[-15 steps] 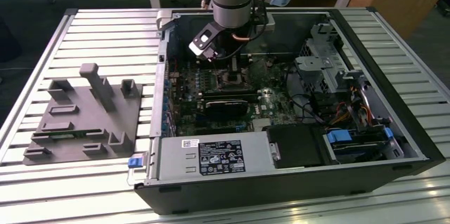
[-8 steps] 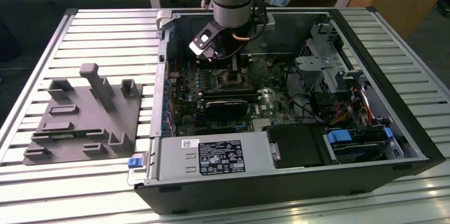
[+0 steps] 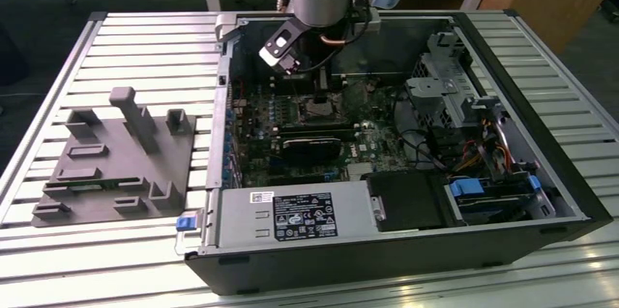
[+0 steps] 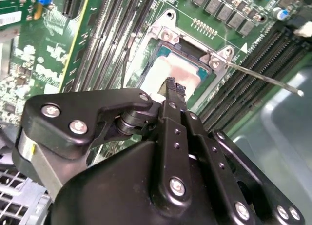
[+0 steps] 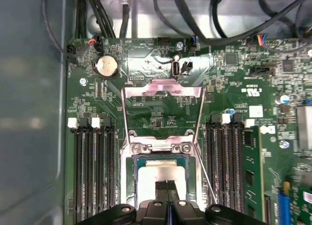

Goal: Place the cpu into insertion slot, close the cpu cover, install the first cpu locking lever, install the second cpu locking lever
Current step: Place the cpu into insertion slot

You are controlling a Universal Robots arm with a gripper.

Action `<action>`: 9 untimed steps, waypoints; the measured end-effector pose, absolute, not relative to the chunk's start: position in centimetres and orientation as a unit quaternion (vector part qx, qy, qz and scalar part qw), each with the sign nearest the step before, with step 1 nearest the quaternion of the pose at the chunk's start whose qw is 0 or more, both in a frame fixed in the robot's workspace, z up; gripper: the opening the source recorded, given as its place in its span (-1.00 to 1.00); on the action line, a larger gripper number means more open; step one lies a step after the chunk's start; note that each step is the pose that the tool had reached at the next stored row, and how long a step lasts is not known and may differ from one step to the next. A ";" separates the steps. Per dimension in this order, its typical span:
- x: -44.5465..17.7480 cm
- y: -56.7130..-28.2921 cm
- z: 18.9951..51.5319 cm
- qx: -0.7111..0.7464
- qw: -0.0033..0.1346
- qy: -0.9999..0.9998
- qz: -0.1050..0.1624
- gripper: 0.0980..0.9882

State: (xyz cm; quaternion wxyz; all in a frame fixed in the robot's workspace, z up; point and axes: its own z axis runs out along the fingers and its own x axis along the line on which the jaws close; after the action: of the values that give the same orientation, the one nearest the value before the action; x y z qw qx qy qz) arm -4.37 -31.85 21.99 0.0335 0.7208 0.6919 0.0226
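First wrist view: pinched-together hand over seated cpu, cpu cover flipped back.

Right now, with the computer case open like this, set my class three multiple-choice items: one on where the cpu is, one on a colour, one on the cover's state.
1. Where is the cpu?
A in the socket
B lifted clear of it
C standing on edge

2. What colour is the board?
A blue
B green
C red

3. How is the cover?
A shut over the cpu
B lying flat on the cpu
C standing open

Answers:
1 A: its silver top lies flat inside the socket, under the gripper.
2 B: green shows all around the slots.
3 C: the frame stands back from the socket, and the board shows through its centre.
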 end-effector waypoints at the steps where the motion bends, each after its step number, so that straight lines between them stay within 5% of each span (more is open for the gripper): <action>1: -4.4 -31.8 22.3 0.721 0.034 0.692 0.023 -0.98; 9: -4.4 -31.9 24.6 0.721 0.035 0.692 0.024 -0.98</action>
State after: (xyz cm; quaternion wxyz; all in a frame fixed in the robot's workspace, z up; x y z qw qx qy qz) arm -4.37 -31.85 24.62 0.0346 0.7208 0.6919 0.0237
